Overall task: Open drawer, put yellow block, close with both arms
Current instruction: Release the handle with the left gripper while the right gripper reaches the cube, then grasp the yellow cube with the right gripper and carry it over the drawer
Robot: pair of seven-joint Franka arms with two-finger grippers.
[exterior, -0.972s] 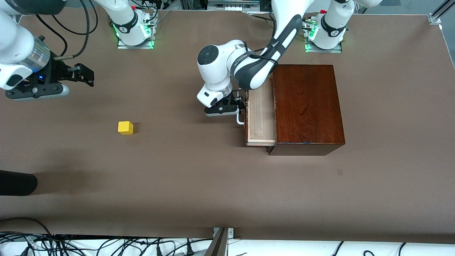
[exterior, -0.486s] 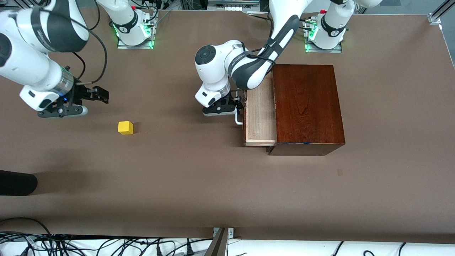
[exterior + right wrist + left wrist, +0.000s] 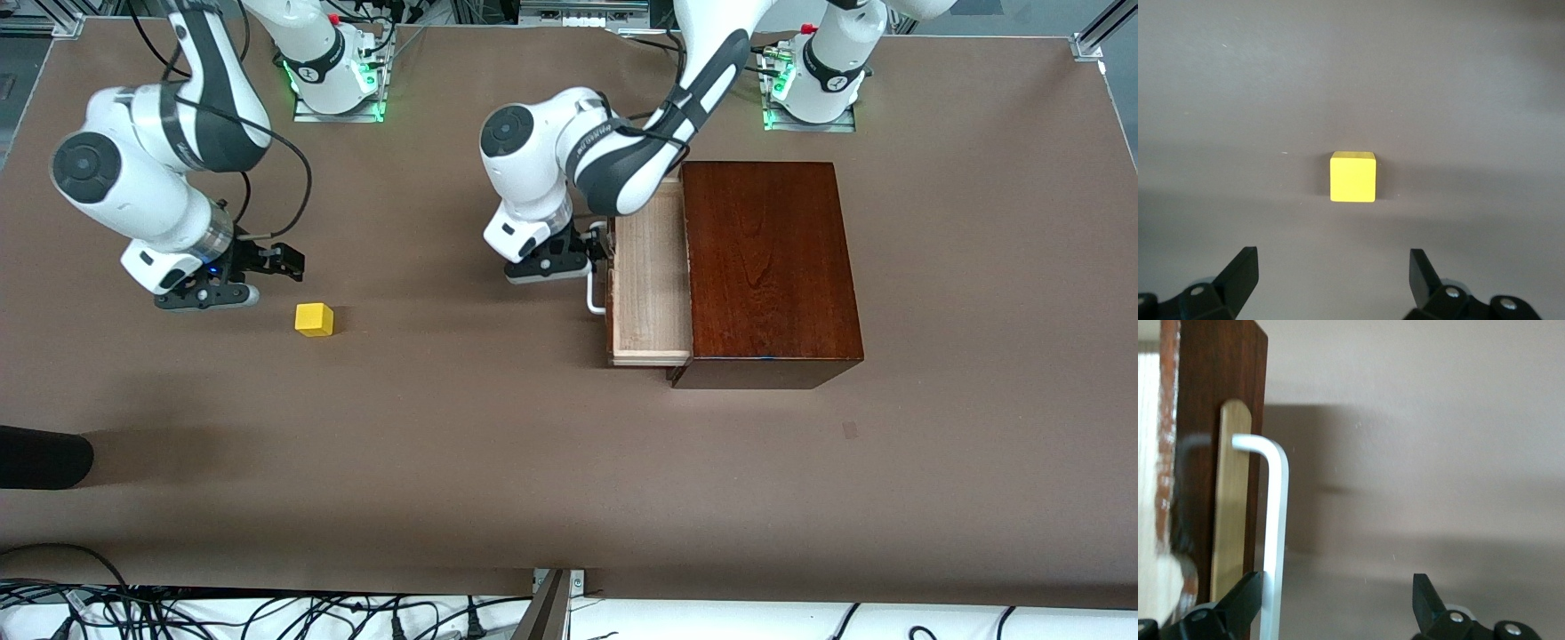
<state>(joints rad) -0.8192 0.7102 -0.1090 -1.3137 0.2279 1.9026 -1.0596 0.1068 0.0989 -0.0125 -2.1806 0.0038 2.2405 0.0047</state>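
The right gripper (image 3: 283, 263) has swung in, fingers spread and empty, the yellow block (image 3: 314, 319) just ahead of them on the table (image 3: 498, 462). The left gripper (image 3: 594, 253), fingers wide, straddles the handle (image 3: 1275, 540) of the part-open drawer (image 3: 649, 293); pickup by the right gripper looks next.

Brown table (image 3: 444, 462) — yellow block (image 3: 314, 319), wooden box (image 3: 770, 267)

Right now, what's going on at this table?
The drawer of the box is pulled partly out. The left tool is at its handle, open, one finger beside the bar. The right tool is open near the block, which sits on the table, not yet picked up.
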